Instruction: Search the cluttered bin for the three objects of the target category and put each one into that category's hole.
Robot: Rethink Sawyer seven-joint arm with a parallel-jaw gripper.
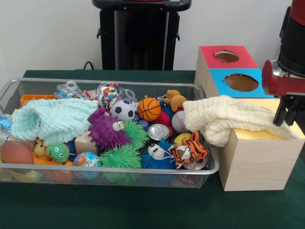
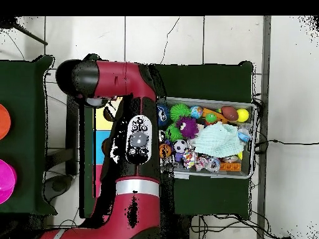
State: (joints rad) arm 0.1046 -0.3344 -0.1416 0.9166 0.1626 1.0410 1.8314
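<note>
a shallow silver wire-mesh bin [image 1: 206, 168] on the green-clothed bench [image 1: 143, 210] held one visible patchwork bundle [image 1: 108, 93] at its far side, while the claw [image 1: 286, 113], fingers close together, pinched a nubbly cream cloth [image 1: 224, 117] draped over the yellow-topped wooden box [image 1: 259, 160], covering its hole.

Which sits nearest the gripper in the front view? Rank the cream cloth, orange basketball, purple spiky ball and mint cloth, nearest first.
From the gripper:
1. Cream cloth, draped over the yellow box beside it.
2. Orange basketball, mid-bin.
3. Purple spiky ball, left of centre.
4. Mint cloth, the bin's far left end.
</note>
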